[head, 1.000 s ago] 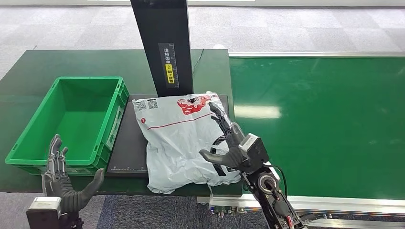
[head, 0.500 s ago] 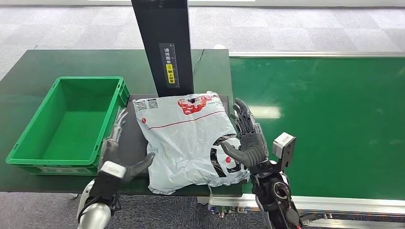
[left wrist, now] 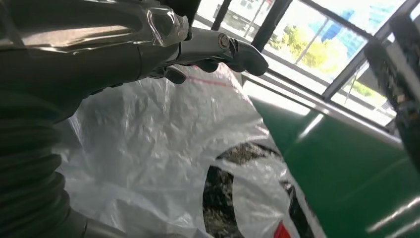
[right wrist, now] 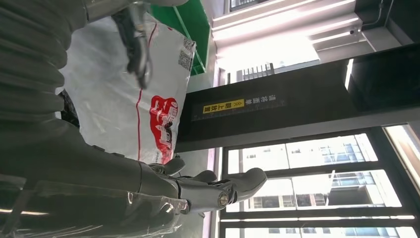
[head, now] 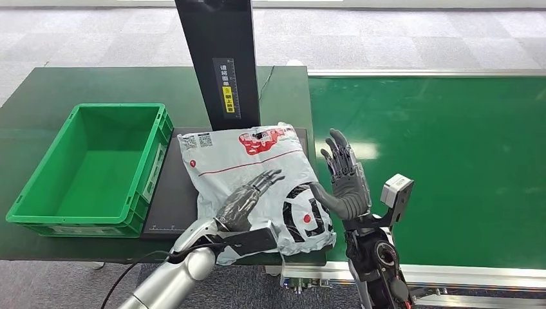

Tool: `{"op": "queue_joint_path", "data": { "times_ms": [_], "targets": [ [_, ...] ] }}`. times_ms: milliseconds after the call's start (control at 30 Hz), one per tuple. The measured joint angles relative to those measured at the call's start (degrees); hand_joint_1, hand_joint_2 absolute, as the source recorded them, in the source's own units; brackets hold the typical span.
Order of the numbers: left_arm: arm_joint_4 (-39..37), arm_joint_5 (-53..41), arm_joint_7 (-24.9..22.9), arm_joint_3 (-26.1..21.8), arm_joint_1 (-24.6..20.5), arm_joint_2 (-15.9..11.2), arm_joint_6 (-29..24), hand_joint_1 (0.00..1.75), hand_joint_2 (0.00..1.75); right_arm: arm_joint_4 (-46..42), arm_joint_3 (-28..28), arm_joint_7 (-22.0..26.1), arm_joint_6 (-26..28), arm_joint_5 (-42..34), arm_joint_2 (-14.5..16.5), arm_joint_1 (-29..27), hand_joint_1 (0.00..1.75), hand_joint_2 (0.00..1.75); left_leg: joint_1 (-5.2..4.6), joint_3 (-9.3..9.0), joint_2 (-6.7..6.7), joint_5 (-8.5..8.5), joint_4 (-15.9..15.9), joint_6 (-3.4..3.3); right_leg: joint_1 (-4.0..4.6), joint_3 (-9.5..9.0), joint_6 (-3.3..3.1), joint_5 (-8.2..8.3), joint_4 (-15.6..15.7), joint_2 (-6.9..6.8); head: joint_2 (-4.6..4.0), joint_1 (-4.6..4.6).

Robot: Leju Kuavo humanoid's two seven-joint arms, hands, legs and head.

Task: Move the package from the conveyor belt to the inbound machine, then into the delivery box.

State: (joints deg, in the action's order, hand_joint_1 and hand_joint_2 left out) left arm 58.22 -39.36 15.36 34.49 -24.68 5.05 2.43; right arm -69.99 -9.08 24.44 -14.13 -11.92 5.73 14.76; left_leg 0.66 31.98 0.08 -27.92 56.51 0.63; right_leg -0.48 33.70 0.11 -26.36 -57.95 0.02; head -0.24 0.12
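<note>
The package, a crinkled grey-white plastic mailer bag with red and black print and a small label at one corner, lies flat on the matte black plate of the inbound machine, its near edge hanging past the table front. The conveyor belt is a smooth, glossy green sheet with a metal rim, just right of the table. The table itself is dark green and shiny. The machine's column is a flat black upright slab with a yellow label, standing behind the bag. The bin is a rectangular bright green plastic crate with ribbed walls, beside the plate. The left hand moves palm down above the bag with fingers stretched out, holding nothing; half a second ago it was over the plate at the bag's left edge. The right hand stands upright and spread wide at the bag's right edge, thumb near the plastic, slightly further right than before.
</note>
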Motion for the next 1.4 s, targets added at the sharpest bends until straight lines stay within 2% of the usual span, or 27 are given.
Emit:
{"op": "queue_joint_path", "data": {
  "times_ms": [133, 167, 233, 267, 367, 467, 833, 1000, 1167, 1400],
  "targets": [
    [-5.96, -1.97, -0.28, 4.79, -3.11, 0.28, 0.24, 0.0, 1.75, 0.0, 0.46, -0.61, 0.03, -0.57, 0.0, 0.37, 0.0, 1.75, 0.0, 0.0, -0.02, 0.01, 0.0, 0.0, 0.0, -0.02, 0.0, 0.0, 0.0, -0.01, 0.0, 0.01],
    [-7.23, -2.48, -0.32, 5.83, -3.91, 0.36, 0.07, 0.1, 1.75, 0.0, 0.59, -0.7, 0.05, -0.65, 0.0, 0.41, 0.0, 1.75, 0.0, 0.0, -0.02, 0.01, 0.0, 0.0, 0.0, -0.02, 0.0, 0.0, 0.0, -0.01, 0.0, 0.01],
    [-9.28, -3.45, -0.34, 7.63, -5.25, 0.4, -0.58, 0.4, 1.75, -0.05, 0.75, -0.79, -0.09, -0.63, 0.0, 0.29, 0.0, 1.75, 0.0, 0.0, -0.01, 0.01, 0.0, 0.0, 0.0, -0.03, 0.0, 0.0, 0.0, -0.01, 0.0, 0.01],
    [-10.11, -3.92, -0.34, 8.39, -5.77, 0.38, -1.0, 0.74, 1.75, -0.15, 0.79, -0.75, -0.31, -0.52, 0.0, 0.12, 0.0, 1.75, 0.0, 0.0, -0.01, 0.01, 0.0, 0.0, 0.0, -0.03, 0.0, 0.0, 0.0, 0.0, 0.0, 0.0],
    [-11.82, -4.84, -0.34, 10.0, -6.81, 0.18, -1.97, 1.5, 1.75, -0.84, 0.82, -0.47, -0.91, -0.06, 0.01, -0.67, 0.0, 1.75, 0.0, 0.0, -0.02, 0.0, 0.0, 0.0, 0.0, -0.02, 0.0, 0.0, 0.0, -0.01, 0.0, -0.01],
    [-12.76, -5.5, -0.35, 11.01, -7.5, -0.13, -2.51, 1.72, 1.75, -1.61, 0.84, -0.37, -1.35, 0.45, 0.03, -1.27, 0.0, 1.75, 0.0, 0.01, -0.01, 0.0, 0.0, 0.0, 0.0, -0.02, 0.0, 0.0, 0.0, -0.01, 0.0, 0.0],
    [-13.84, -6.67, -0.36, 12.38, -8.51, -1.2, -2.91, 1.75, 1.75, -3.65, 0.84, -0.14, -2.56, 1.27, 0.08, -2.34, 0.0, 1.75, 0.0, -0.02, -0.01, 0.01, -0.01, 0.0, 0.0, -0.06, 0.0, 0.0, 0.0, -0.01, 0.0, -0.01],
    [-13.29, -2.66, 1.87, 11.73, -8.24, -1.66, -6.1, 1.75, 1.75, -3.68, 0.9, -0.11, -2.54, 1.17, 0.03, -2.17, 0.0, 1.75, 0.0, -0.02, -0.01, 0.01, -0.01, 0.0, 0.01, -0.05, 0.0, 0.0, -0.01, 0.0, 0.0, -0.01],
    [-6.06, 6.67, 4.56, 6.92, -5.91, -3.62, -10.79, 1.75, 1.75, -3.69, 1.24, -0.11, -1.91, 0.75, -0.05, -2.43, 0.0, 1.75, 0.01, 0.0, 0.0, 0.01, -0.01, 0.0, 0.01, -0.04, 0.0, 0.0, -0.01, 0.0, 0.0, 0.0],
    [11.68, 18.99, 8.55, -3.87, 0.88, -7.04, -14.28, 1.75, 1.75, -4.07, 1.69, -0.45, -0.15, -0.6, -0.55, -3.04, 0.0, 1.75, 0.01, 0.02, 0.02, 0.0, -0.01, 0.0, 0.01, 0.0, 0.0, -0.01, -0.01, 0.01, 0.0, 0.01]
  ]
}}
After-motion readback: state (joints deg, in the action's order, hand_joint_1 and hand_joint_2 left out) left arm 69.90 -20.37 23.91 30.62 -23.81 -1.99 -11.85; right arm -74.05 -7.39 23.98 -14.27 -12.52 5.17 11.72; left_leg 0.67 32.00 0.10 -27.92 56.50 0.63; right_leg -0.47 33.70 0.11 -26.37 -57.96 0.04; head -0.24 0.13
